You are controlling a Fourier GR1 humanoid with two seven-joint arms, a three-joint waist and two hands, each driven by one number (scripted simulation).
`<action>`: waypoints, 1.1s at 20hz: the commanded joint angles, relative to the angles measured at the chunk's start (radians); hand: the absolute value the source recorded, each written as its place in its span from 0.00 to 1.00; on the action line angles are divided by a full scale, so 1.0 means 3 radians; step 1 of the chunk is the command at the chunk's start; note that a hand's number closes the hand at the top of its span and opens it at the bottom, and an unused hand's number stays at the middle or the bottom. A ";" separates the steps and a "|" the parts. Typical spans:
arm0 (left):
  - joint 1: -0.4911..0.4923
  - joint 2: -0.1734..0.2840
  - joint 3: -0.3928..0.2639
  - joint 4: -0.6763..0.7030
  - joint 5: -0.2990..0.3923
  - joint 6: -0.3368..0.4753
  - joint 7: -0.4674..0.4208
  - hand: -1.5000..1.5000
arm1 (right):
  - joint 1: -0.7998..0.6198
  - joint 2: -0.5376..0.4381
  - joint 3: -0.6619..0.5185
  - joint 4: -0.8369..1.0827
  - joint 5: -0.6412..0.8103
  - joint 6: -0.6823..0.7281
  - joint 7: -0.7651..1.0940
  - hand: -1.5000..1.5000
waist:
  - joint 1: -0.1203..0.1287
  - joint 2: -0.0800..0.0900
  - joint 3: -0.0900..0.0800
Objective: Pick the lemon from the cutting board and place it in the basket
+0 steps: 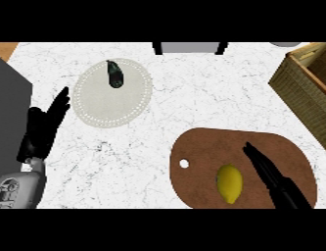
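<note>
Yellow lemon (229,183) on the cutting board (209,147) — just left of the right robot hand (270,174), fingers straight, empty

light: bright, even; shadows: faint; glare: none; focus: soft throughout

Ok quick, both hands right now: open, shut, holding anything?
Left hand: open, fingers straight, holding nothing, at the view's left.
Right hand: open, fingers straight over the cutting board beside the lemon, not holding it.
</note>
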 commanded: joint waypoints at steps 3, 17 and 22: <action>-0.0135 0.0111 0.0123 -0.0079 0.0133 -0.0194 0.0195 0.50 | -0.0438 0.0113 0.0013 0.0307 0.0094 0.0143 0.0291 0.00 | 0.0013 0.0002 0.0000; 0.0127 -0.0018 0.0084 -0.0140 -0.0028 -0.0143 0.0032 0.50 | -0.0609 0.0329 0.0068 0.0811 0.0201 -0.0113 0.0169 0.00 | 0.0014 -0.0001 0.0000; -0.0075 -0.0133 0.0106 0.0449 -0.0155 0.0028 -0.0353 0.50 | -0.0719 0.0222 0.0082 0.1127 0.0400 -0.0327 -0.0166 1.00 | 0.0001 0.0006 -0.0001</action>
